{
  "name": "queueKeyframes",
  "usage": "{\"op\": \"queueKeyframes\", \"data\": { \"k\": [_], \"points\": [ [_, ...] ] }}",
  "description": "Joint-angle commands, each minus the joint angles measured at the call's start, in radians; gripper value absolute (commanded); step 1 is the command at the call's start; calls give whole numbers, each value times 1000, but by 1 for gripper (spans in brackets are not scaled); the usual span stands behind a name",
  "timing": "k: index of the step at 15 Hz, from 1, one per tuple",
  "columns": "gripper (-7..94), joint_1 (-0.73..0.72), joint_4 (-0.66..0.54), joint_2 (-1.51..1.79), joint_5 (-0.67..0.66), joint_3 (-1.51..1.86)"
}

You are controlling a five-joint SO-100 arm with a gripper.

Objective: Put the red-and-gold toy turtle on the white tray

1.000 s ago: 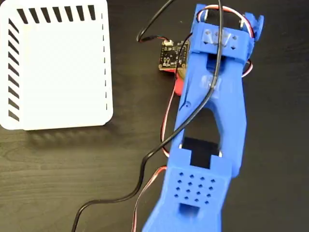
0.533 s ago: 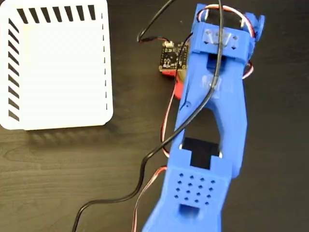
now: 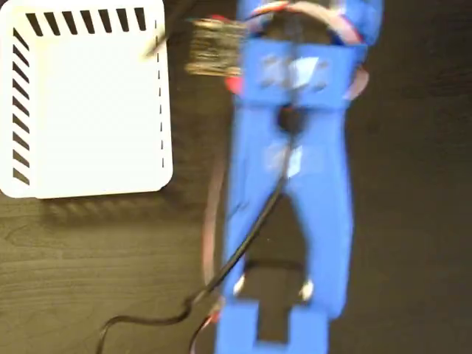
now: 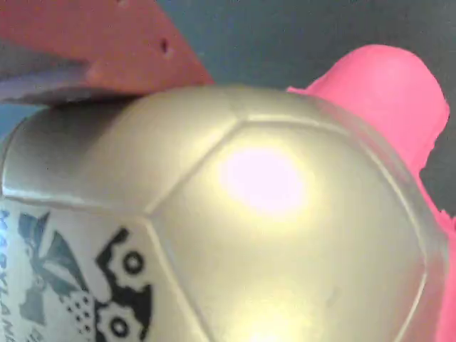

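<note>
The turtle (image 4: 235,235) fills my wrist view — a glossy gold shell of flat facets with a black printed mark, a soft coral limb poking out at right. A red finger (image 4: 107,43) lies on its top edge; I judge my gripper (image 4: 142,85) clamped on it, lifted for carrying. In the fixed view my blurred blue arm (image 3: 291,184) hides it; the tray (image 3: 96,103) — flat, white, slotted — lies bare at left.

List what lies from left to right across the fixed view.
White tray → blurred circuit board → blue arm, whose gripper is hidden beneath it → bare dark table.
</note>
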Motion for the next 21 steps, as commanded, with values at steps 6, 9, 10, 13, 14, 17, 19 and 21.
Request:
{"op": "queueKeyframes", "data": {
  "k": [6, 9, 10, 13, 14, 17, 19, 21],
  "points": [
    [0, -321, 5, 60, 97, -49],
    [0, -388, -18, -114, 95, -123],
    [0, -407, -32, -132, 103, -123],
    [0, -445, -49, -156, 123, -156],
    [0, -457, -60, -156, 127, -156],
    [0, -488, -60, -196, 138, -178],
    [0, -491, -60, -202, 144, -178],
    [0, -486, -58, -202, 144, -181]
  ]
}}
